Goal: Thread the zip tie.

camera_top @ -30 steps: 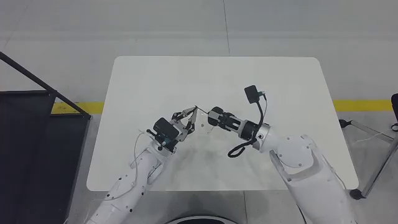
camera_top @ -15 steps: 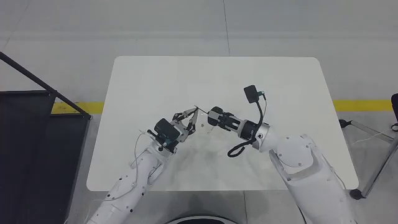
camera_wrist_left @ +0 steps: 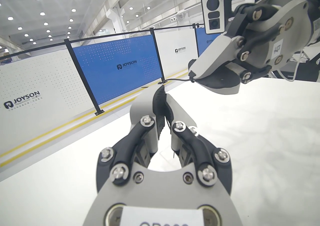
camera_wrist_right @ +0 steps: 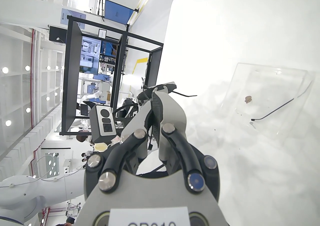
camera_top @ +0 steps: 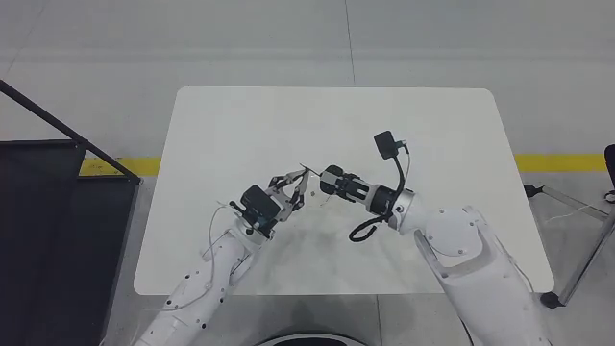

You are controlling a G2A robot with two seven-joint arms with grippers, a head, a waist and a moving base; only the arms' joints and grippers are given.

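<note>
A thin black zip tie (camera_wrist_left: 177,79) spans the short gap between my two grippers, above the white table (camera_top: 432,135). My left gripper (camera_wrist_left: 162,90) is shut on one end of it. My right gripper (camera_wrist_left: 196,79) faces it from close by and is shut on the other end. In the right wrist view the right gripper (camera_wrist_right: 155,93) is shut, and a short piece of the zip tie (camera_wrist_right: 185,94) sticks out past its tips. From above, the left gripper (camera_top: 298,185) and right gripper (camera_top: 321,177) nearly touch, with the zip tie (camera_top: 305,167) between them.
A clear plastic sheet (camera_wrist_right: 287,79) lies flat on the table close to the grippers, with a second black zip tie (camera_wrist_right: 275,109) and a small brown scrap (camera_wrist_right: 248,99) on it. Black frames and blue panels stand beyond the table's edge.
Both grippers have shifted only slightly, the left one edging toward the right. Each keeps its hold on the zip tie.
</note>
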